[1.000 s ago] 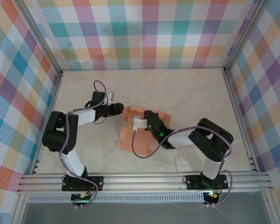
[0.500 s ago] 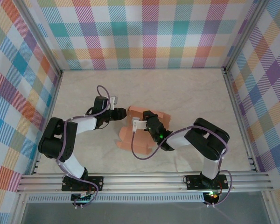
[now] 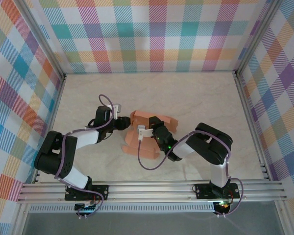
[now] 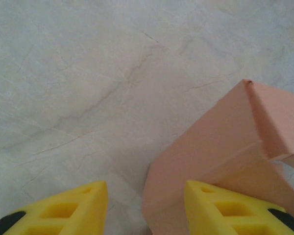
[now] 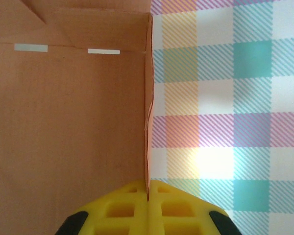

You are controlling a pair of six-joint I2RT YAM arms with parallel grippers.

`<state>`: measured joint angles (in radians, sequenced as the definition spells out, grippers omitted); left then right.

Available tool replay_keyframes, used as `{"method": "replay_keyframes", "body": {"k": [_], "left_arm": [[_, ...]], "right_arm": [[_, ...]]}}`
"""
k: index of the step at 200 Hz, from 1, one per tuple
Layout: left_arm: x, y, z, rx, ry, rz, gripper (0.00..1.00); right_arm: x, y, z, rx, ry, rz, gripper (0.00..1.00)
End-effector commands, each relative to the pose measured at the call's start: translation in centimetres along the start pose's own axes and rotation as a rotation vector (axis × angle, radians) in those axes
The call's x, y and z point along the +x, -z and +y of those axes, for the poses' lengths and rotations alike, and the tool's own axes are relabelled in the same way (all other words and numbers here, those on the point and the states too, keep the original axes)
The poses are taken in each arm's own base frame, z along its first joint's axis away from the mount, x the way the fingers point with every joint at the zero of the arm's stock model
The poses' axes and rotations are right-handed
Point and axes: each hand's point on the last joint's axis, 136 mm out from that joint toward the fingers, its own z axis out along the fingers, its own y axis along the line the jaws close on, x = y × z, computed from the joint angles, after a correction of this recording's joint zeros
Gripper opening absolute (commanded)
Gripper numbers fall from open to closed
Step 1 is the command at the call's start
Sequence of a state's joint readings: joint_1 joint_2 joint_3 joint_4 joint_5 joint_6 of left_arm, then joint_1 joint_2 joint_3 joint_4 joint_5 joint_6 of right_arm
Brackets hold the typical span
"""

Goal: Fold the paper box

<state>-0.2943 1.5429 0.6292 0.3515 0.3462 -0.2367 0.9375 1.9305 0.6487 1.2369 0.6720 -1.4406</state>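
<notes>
From overhead I see the paper box [image 3: 142, 149] near the middle of the surface [image 3: 196, 98], partly raised, with a flat flap spread toward the arm bases. My left gripper [image 3: 126, 122] sits just beside the box's left upper corner. My right gripper [image 3: 148, 128] reaches in over the box from the right. From this height I can't judge how far either one is parted.

On the left wrist camera, the left gripper's yellow fingers [image 4: 83, 205] stand moderately apart with nothing clamped. A raised salmon panel of the box rises on the right, its lower corner just inside the right-hand finger, and the left-hand finger is clear of it over bare marbled surface.

On the right wrist camera, the right gripper is pinched closed on the thin vertical edge of a box wall. The cardboard fills the left half, with the plaid wall [image 5: 225, 98] behind on the right.
</notes>
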Motion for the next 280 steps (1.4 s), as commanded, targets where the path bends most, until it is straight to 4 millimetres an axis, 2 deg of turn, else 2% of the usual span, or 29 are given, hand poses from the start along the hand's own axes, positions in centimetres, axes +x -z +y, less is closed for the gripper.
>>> {"method": "replay_keyframes", "body": {"k": [1,71,81,88,111,168,184,280], "left_arm": [[-0.9,0.8,-1.0,0.011,-0.07,-0.062,0.45],[0.5,0.2,-1.9,0.024,-0.133,-0.027,0.43],[0.6,0.1,-2.1,0.029,-0.14,-0.02,0.42],[0.7,0.0,-2.3,0.031,-0.149,-0.014,0.37],[0.9,-0.4,-2.7,0.03,-0.183,0.002,0.37],[1.1,-1.9,-3.0,0.026,-0.239,-0.03,0.37],[1.1,-2.4,-3.1,0.025,-0.247,-0.042,0.36],[1.0,-4.1,-5.1,0.045,-0.267,-0.088,0.3]], "right_arm": [[-0.2,0.3,-0.9,0.082,0.034,0.0,0.0],[-0.2,0.5,0.9,-0.017,-0.012,0.002,0.0],[-0.2,0.6,0.9,-0.024,-0.021,0.003,0.0],[-0.2,0.6,0.9,-0.027,-0.021,0.002,0.0],[-0.2,0.7,0.7,-0.023,-0.022,-0.001,0.0],[-0.4,1.3,1.9,-0.118,-0.077,-0.013,0.0],[-0.5,1.4,1.6,-0.105,-0.076,-0.018,0.0],[-1.2,1.9,3.0,-0.181,-0.126,-0.036,0.0]]}}
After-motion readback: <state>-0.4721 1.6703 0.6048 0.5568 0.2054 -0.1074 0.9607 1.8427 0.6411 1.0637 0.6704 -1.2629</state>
